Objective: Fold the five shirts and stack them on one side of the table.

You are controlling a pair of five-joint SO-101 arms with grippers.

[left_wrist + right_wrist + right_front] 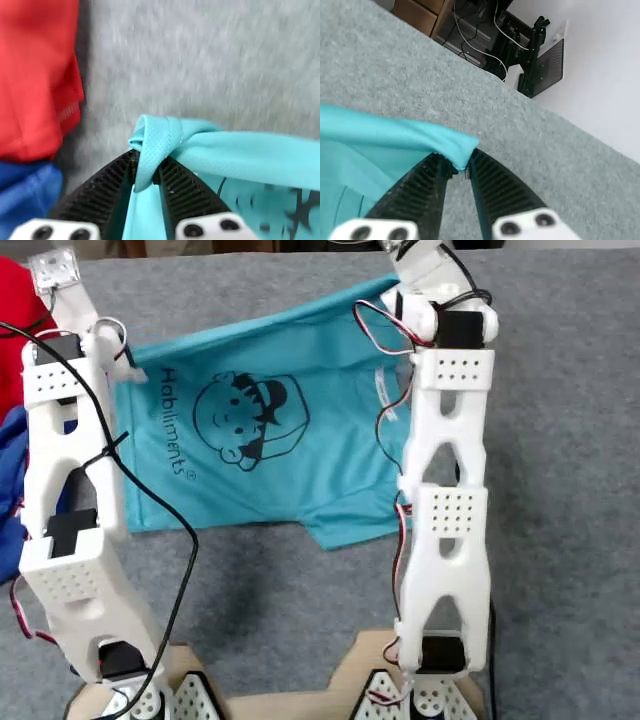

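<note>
A teal shirt [270, 430] with a dark cartoon print lies spread on the grey table, its far edge lifted between the two arms. My left gripper [145, 167] is shut on a bunched far corner of the teal shirt [160, 137], at the table's left. My right gripper [460, 170] is shut on the other far corner of the teal shirt [452, 145], near the table's back edge. In the high view the left gripper [125, 365] and the right gripper [395, 285] hold the cloth taut between them.
A red shirt [15, 330] and a blue shirt [12, 490] lie heaped at the left edge, close to the left arm. The red shirt [35, 75] and blue shirt [25, 195] sit beside the left gripper. Grey felt [560, 460] stretches to the right.
</note>
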